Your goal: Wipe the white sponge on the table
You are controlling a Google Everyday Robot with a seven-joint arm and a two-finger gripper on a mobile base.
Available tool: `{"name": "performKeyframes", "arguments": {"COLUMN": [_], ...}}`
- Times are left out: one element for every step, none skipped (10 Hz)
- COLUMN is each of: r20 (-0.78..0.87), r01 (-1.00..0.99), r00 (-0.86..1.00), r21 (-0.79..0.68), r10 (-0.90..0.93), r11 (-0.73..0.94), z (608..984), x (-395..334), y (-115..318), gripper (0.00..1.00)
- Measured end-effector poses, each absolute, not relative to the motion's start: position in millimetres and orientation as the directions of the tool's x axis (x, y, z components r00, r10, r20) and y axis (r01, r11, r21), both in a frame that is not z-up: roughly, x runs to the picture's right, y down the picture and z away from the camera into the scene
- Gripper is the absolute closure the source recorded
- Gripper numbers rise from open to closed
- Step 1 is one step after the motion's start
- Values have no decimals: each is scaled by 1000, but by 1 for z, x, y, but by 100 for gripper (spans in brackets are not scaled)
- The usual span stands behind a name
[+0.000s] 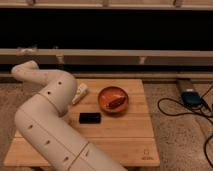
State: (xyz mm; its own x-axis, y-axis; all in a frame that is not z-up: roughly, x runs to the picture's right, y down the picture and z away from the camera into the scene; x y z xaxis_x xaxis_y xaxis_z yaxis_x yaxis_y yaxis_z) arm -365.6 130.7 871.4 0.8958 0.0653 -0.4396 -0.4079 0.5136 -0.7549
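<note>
The table (125, 135) has a light plank top and fills the lower middle of the camera view. A small white sponge (80, 93) lies on its far left part, right beside my arm. My white arm (50, 115) rises from the bottom edge, crosses the table's left side and bends at an elbow (25, 71) past the table's far left corner. My gripper does not show; it is hidden behind the arm's thick links or out of view.
An orange bowl (113, 99) with a brown item in it stands at the table's far middle. A black rectangular object (90, 117) lies in front of the sponge. Black cables (172, 107) and a blue device (190, 97) lie on the floor to the right. A dark wall with rails runs behind.
</note>
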Motion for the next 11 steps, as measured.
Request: {"name": "performKeyframes", "arguments": {"r20": [-448, -451, -452, -454, -458, -462, -470, -482, -497, -499, -491], "r01": [-413, -414, -415, -415, -418, -421, -428, -440, -458, -472, -489], "r00": [892, 890, 890, 889, 887, 885, 881, 874, 864, 860, 858], "r21": [-752, -749, -748, -746, -744, -742, -738, -730, -714, -701, -685], "r10": [61, 59, 59, 58, 58, 57, 57, 62, 78, 106, 153], "r11": [514, 516, 519, 521, 521, 521, 522, 523, 529, 535, 540], "z": [869, 864, 861, 858, 853, 851, 849, 847, 845, 843, 842], "x": [-361, -359, -358, -358, -356, -353, -351, -349, -348, -347, -344], "y": [131, 130, 130, 130, 130, 130, 130, 130, 128, 123, 116], "gripper": [100, 100, 100, 100, 100, 100, 100, 98, 89, 79, 69]}}
